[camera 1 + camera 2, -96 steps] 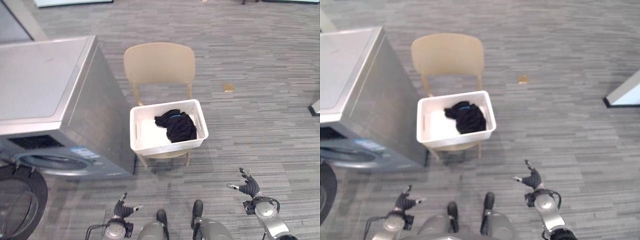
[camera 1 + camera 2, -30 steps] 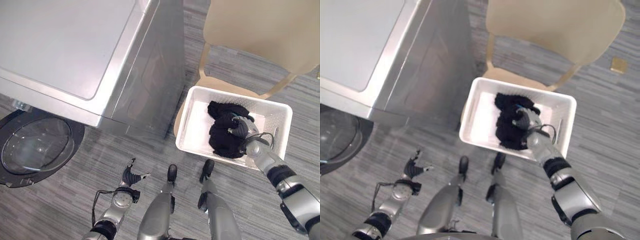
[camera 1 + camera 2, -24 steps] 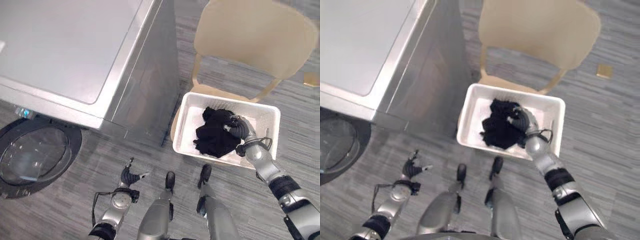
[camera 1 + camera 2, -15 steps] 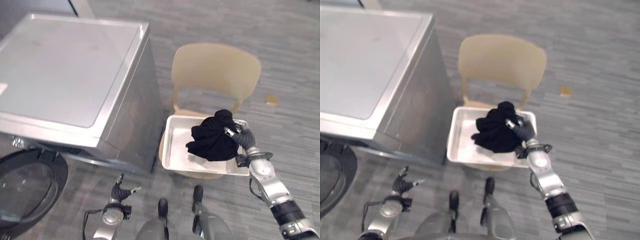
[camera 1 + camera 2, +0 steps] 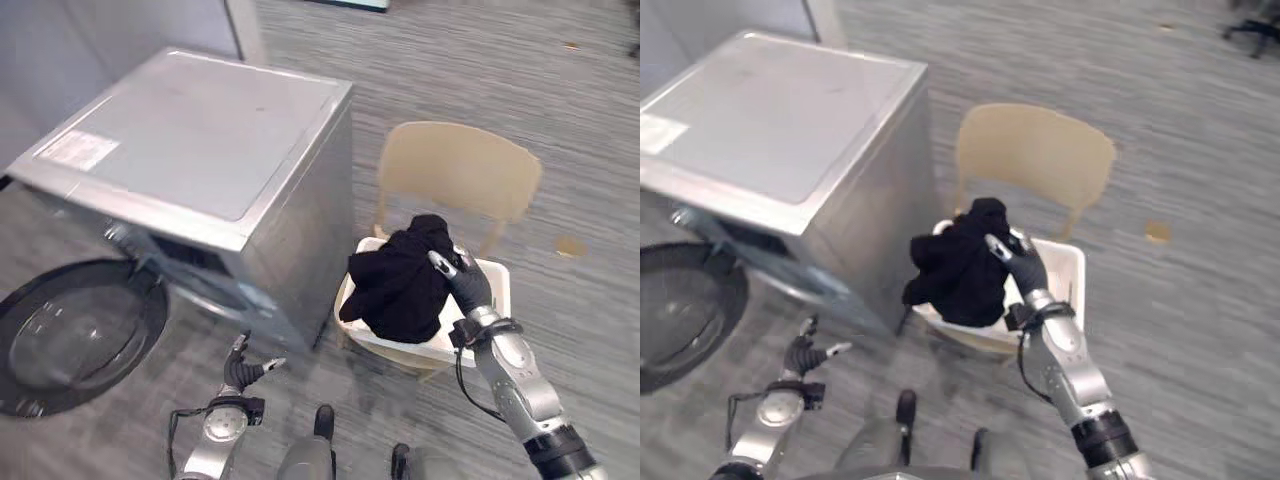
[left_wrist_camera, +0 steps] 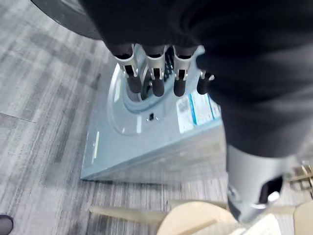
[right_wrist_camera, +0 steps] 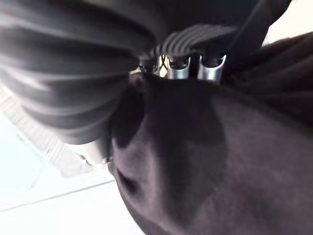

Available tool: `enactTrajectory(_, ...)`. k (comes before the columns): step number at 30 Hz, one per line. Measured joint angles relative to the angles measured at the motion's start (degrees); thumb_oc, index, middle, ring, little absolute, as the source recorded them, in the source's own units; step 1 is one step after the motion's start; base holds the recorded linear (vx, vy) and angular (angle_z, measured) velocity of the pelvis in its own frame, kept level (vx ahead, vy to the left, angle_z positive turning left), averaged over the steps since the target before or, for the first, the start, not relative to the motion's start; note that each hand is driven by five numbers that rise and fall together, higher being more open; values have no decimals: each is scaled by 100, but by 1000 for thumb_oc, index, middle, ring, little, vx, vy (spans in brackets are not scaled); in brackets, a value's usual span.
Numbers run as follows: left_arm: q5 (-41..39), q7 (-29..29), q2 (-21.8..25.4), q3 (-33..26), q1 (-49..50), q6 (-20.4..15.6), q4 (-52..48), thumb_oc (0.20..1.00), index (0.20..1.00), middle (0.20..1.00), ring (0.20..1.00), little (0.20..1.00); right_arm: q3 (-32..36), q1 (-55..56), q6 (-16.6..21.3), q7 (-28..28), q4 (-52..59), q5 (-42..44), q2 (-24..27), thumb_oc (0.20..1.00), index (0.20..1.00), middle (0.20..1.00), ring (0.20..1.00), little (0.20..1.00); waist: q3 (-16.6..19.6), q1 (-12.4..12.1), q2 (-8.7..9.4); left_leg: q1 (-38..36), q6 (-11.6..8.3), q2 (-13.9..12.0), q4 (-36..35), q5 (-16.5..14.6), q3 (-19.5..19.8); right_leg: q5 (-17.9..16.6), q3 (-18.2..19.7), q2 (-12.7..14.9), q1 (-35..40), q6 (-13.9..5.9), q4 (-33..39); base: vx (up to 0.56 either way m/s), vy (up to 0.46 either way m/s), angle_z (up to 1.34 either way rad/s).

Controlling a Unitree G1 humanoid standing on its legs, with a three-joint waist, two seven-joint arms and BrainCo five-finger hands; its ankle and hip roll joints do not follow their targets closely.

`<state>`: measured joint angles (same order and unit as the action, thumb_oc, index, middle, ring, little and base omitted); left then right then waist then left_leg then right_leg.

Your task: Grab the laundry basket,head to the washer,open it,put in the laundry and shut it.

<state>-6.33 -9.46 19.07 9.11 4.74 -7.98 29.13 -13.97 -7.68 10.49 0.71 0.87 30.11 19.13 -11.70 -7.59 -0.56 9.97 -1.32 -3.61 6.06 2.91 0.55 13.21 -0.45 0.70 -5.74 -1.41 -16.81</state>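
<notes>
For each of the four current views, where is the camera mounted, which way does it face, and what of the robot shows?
Left eye view: on the head, looking down at the washer, chair and white basket; both arms show, the right hand gripping the black laundry.
Right eye view: the same scene from slightly beside it; the left hand hangs low.
Left wrist view: along the relaxed left fingers at the washer front.
Right wrist view: along the right fingers, curled into the dark cloth.
Shared: both eye views and the right wrist view show the laundry.

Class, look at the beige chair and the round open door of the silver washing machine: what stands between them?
The silver washing machine's boxy body stands between the beige chair and its round open door, in both eye views.
</notes>
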Motion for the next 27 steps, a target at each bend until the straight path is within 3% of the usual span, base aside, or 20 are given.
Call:
enactTrajectory(1, -29, -15, -8, 14, 182, -37, -42, 1000, 1000, 1000, 1000, 1000, -52, -34, -2, 3, -7, 4, -4, 200, 200, 200, 200, 200, 45, -163, -109, 50, -28, -116, -78, 149, 6, -69, -66, -164, 13, 17, 82, -333, -205, 22)
enactTrajectory(3, -35, 24, -22, -23, 489, -41, -358, 1000, 1000, 1000, 1000, 1000, -54, 1, 55, 42, -9, 12, 21, 200, 200, 200, 200, 200, 82, -204, -265, 262, -363, -284, -271, 570, 191, -310, -359, -427, -35, 259, 209, -329, -78, 75)
enactTrajectory(4, -34, 39, -17, -2, 474, -42, -453, 1000, 1000, 1000, 1000, 1000, -8, 20, 79, 38, -9, 15, 57, 200, 200, 200, 200, 200, 62, -85, -225, 458, -511, -277, -279, 811, 228, -311, -485, -344, -174, 336, 160, -516, -25, 130)
enactTrajectory(5, -36, 49, -18, 21, 470, -41, -523, 1000, 1000, 1000, 1000, 1000, -18, 19, 58, 44, -49, 14, 145, 200, 200, 200, 200, 200, 18, -127, -188, 572, -559, -241, -322, 905, -24, -313, -717, -372, -279, 609, 134, -386, -6, 100)
enactTrajectory(6, -35, 87, -4, 34, 539, -24, -657, 1000, 1000, 1000, 1000, 1000, -60, 21, 53, 45, -42, 14, 214, 200, 200, 200, 200, 200, 35, -164, -229, 512, -499, -301, -421, 323, -367, -394, -930, -365, -314, 710, 108, -360, -20, 98)
enactTrajectory(7, -31, 170, 175, 107, 531, -66, -940, 1000, 1000, 1000, 1000, 1000, -69, 35, 37, 48, -50, 15, 223, 200, 200, 200, 200, 200, -55, -50, -93, 563, -249, -280, -462, 42, -536, -379, -1155, -261, -325, 787, 187, -177, -23, 82)
enactTrajectory(8, -29, 224, 278, 128, 453, -107, -1008, 1000, 1000, 1000, 1000, 1000, -73, 39, 10, 59, -49, 15, 213, 200, 200, 200, 200, 200, -113, -45, 51, 578, -238, -207, -405, 17, -624, -447, -1214, -119, -349, 857, 234, -257, -26, 99)
enactTrajectory(9, -23, 306, 408, 178, 361, -96, -1155, 1000, 1000, 1000, 1000, 1000, -120, 26, -66, 83, -20, 21, 233, 200, 200, 200, 200, 200, -119, -31, 233, 623, -242, -115, 5, -105, -791, -618, -1404, 99, -351, 833, 395, -236, -7, 100)
enactTrajectory(12, 3, 406, 470, 306, 46, -176, -1756, 1000, 1000, 1000, 1000, 1000, -351, -54, -123, 230, 117, 193, 299, 200, 200, 200, 200, 200, -82, 352, 304, 129, -455, -98, 740, -479, -863, -1019, -1891, 359, 28, 722, 994, -102, 34, 85)
enactTrajectory(13, 28, 447, 470, 350, -61, -252, -1883, 1000, 1000, 1000, 1000, 1000, -433, -68, -153, 305, 161, 238, 299, 200, 200, 200, 200, 200, -77, 390, 319, -153, -459, -110, 688, -567, -955, -1030, -1947, 407, 95, 707, 1031, 3, 123, 76)
enactTrajectory(15, 119, 452, 520, 613, -374, -333, -2269, 1000, 1000, 1000, 1000, 1000, -683, -126, -157, 440, 262, 295, 280, 200, 200, 200, 200, 200, 23, 629, 187, -781, -423, -238, 272, -612, -988, -1109, -2148, 377, 191, 581, 1169, 16, 135, 63)
enactTrajectory(16, 327, 466, 539, 880, -773, -413, -2473, 1000, 1000, 1000, 1000, 1000, -755, -164, -169, 538, 266, 392, 315, 200, 200, 200, 200, 200, 84, 759, 29, -1077, -360, -269, -210, -219, -991, -1152, -2277, 299, 159, 515, 1152, 11, 139, 63)
enactTrajectory(17, 472, 450, 526, 1042, -1024, -426, -2531, 1000, 1000, 1000, 1000, 1000, -834, -189, -186, 563, 250, 440, 307, 200, 200, 200, 200, 200, 112, 765, -28, -1217, -376, -311, -452, -198, -1022, -1179, -2326, 243, 148, 474, 1147, 36, 122, 53)
enactTrajectory(18, 569, 454, 528, 1167, -1185, -458, -2564, 1000, 1000, 1000, 1000, 1000, -893, -211, -207, 576, 236, 484, 323, 200, 200, 200, 200, 200, 130, 764, -34, -1256, -381, -330, -610, -192, -1039, -1188, -2356, 237, 100, 458, 1092, 23, 133, 22)
enactTrajectory(19, 811, 422, 565, 1490, -1626, -464, -2609, 1000, 1000, 1000, 1000, 1000, -1183, -348, -219, 590, 83, 564, 190, 200, 200, 200, 200, 200, 188, 745, 115, -1309, -380, -240, -734, -194, -900, -1255, -2245, 276, 20, 360, 1055, 19, 105, 15)
enactTrajectory(21, 995, 443, 562, 1695, -1757, -472, -2591, 1000, 1000, 1000, 1000, 1000, -1286, -497, -307, 632, -5, 598, 47, 200, 200, 200, 200, 200, 240, 740, 200, -1304, -380, -153, -758, -194, -921, -1327, -2140, 377, -21, 245, 1032, -3, 105, 5)
enactTrajectory(24, 995, 414, 602, 1906, -1846, -449, -2454, 1000, 1000, 1000, 1000, 1000, -1387, -836, -341, 599, -208, 608, 7, 200, 200, 200, 200, 200, 307, 727, 222, -1308, -328, -44, -815, -225, -932, -1428, -2063, 482, -24, 57, 1109, -25, 87, 1)
enactTrajectory(27, 989, 400, 477, 2184, -1891, -417, -1922, 1000, 1000, 1000, 1000, 1000, -1619, -1100, -426, 559, -239, 597, -55, 200, 200, 200, 200, 200, 504, 719, 261, -1291, -185, 15, -832, -276, -1012, -1525, -1874, 491, -110, 1, 1117, -23, 75, -17)
